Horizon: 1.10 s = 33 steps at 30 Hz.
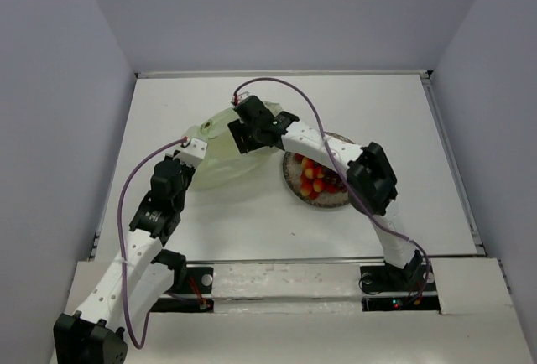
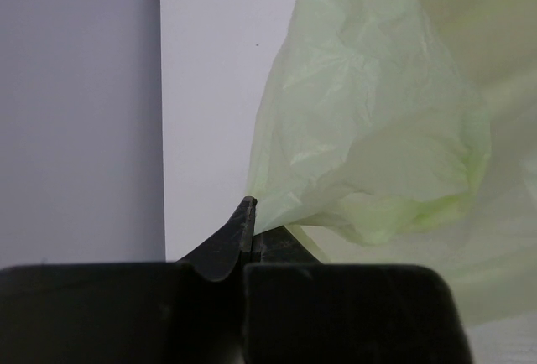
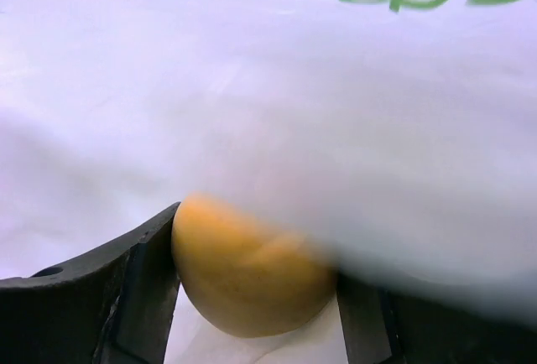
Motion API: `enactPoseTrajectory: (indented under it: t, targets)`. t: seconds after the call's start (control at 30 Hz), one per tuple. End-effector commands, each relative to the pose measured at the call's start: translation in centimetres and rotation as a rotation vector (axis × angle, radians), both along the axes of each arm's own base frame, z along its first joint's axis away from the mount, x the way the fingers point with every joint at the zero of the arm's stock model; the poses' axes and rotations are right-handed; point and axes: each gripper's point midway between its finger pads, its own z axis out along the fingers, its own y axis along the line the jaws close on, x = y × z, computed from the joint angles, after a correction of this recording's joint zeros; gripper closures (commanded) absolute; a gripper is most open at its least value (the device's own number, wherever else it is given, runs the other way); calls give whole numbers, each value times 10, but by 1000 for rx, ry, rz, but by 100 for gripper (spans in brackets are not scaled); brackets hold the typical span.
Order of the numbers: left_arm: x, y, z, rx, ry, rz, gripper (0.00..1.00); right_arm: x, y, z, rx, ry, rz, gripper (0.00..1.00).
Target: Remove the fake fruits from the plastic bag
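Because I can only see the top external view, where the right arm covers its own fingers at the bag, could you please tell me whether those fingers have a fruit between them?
Observer: Yes. In the right wrist view a round yellow-orange fruit fills the gap between the right fingers, with the film of the plastic bag draped over it.
Operator: Thank you. And is the left arm actually gripping the bag?
Observer: In the left wrist view the left fingers are shut, tips together, pinching an edge of the bag.
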Motion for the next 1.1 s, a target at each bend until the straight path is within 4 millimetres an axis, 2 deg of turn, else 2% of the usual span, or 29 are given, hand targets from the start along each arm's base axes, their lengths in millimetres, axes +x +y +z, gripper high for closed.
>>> enactPoseTrajectory:
  t: [0.0, 0.13, 0.3, 0.4, 0.43, 0.53, 0.63, 0.67, 0.7, 0.73, 0.77, 0.8, 0.87, 0.93, 1.07]
  targets:
    - [7, 3, 16, -16, -58, 31, 99, -22, 61, 157, 429, -210, 276, 77]
    - [6, 7, 11, -4, -49, 50, 99, -39, 72, 178, 502, -187, 373, 73]
    - [6, 12, 18, 0, -63, 78, 99, -60, 88, 188, 592, -134, 486, 70]
    - [6, 12, 22, 4, -70, 83, 99, -60, 89, 194, 660, -104, 501, 68]
    - [7, 12, 22, 5, -71, 83, 99, -54, 87, 195, 667, -118, 495, 68]
    - [8, 12, 27, 1, -81, 83, 99, -59, 91, 197, 707, -94, 551, 66]
    - [8, 13, 27, 4, -81, 90, 99, -46, 80, 183, 643, -119, 458, 67]
    - [8, 14, 27, 6, -81, 91, 99, -43, 75, 181, 625, -134, 439, 67]
    - [8, 15, 27, 8, -80, 95, 99, -44, 67, 190, 616, -166, 424, 67]
    - [8, 15, 25, 9, -76, 95, 99, -42, 60, 181, 579, -179, 410, 68]
    - [8, 15, 24, 10, -73, 95, 99, -45, 57, 185, 579, -188, 415, 68]
    - [7, 15, 22, 10, -70, 94, 99, -49, 53, 203, 602, -220, 423, 68]
    - [8, 15, 20, 14, -62, 94, 99, -53, 51, 221, 645, -231, 411, 71]
    - [8, 15, 18, 18, -56, 94, 99, -56, 50, 246, 691, -257, 410, 71]
    - [9, 17, 17, 31, -50, 106, 99, -61, 43, 316, 810, -342, 393, 72]
